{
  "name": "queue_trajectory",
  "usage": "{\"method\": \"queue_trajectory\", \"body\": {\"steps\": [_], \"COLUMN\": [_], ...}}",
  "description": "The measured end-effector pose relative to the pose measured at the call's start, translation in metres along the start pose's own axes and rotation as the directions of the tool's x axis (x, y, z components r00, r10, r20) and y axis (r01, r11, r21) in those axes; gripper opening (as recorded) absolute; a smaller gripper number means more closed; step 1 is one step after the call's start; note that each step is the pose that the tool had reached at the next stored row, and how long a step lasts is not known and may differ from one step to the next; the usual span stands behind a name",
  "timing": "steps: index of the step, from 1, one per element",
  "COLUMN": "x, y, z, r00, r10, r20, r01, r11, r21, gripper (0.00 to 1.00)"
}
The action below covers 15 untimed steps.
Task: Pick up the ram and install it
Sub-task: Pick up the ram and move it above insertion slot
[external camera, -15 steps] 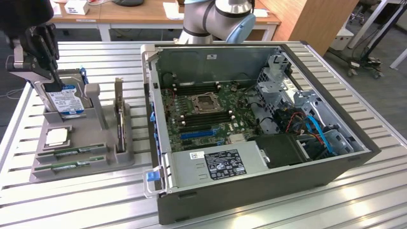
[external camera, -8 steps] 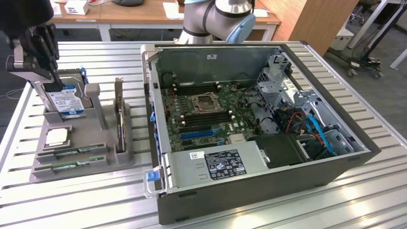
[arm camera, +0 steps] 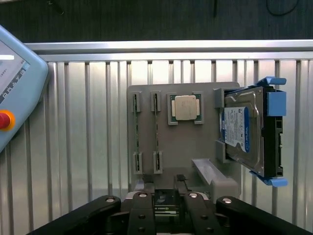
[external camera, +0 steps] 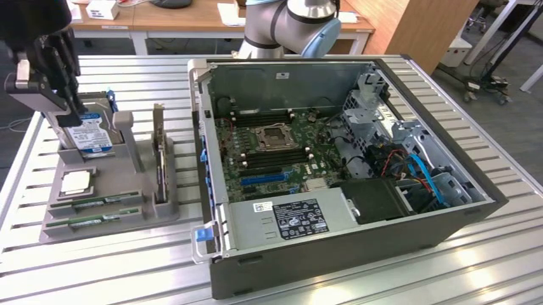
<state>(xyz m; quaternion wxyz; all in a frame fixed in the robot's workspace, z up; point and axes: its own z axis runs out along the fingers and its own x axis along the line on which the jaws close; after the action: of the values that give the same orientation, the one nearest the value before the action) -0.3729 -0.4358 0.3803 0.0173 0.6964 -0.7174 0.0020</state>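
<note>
The tool (external camera: 75, 117) hangs up high over the near part of the grey tray (external camera: 140, 213), above the ram sticks. Its jaws stand a little way apart and hold nothing. The ram (external camera: 95, 203) stands on its edge at the near end of the tray, with a second stick (external camera: 89, 221) just beside it. Both are well below the tool. The ram's long side runs from the exterior view's left to its right.
</note>
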Motion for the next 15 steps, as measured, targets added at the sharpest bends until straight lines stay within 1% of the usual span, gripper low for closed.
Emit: {"method": "queue_trajectory", "body": {"steps": [2, 4, 5, 6, 9, 15], "x": [0.0, 0.0, 0.0, 0.0, 0.0, 0.0], "y": [0.0, 0.0, 0.0, 0.0, 0.0, -0.0003], "z": [0.0, 0.0, 0.0, 0.0, 0.0026, 0.0134], "r00": [1.0, 1.0, 1.0, 1.0, 1.0, 1.0], "r10": [0.0, 0.0, 0.0, 0.0, 0.0, 0.0], "r20": [0.0, 0.0, 0.0, 0.0, 0.003, 0.0037], "r01": [0.0, 0.0, 0.0, 0.0, 0.0, 0.0], "r11": [1.0, 1.0, 1.0, 1.0, 1.0, 1.0], "r21": [0.0, 0.0, 0.0, 0.0, -0.0001, -0.0001], "gripper": [0.35, 0.35, 0.42, 0.42, 0.42, 0.42]}}
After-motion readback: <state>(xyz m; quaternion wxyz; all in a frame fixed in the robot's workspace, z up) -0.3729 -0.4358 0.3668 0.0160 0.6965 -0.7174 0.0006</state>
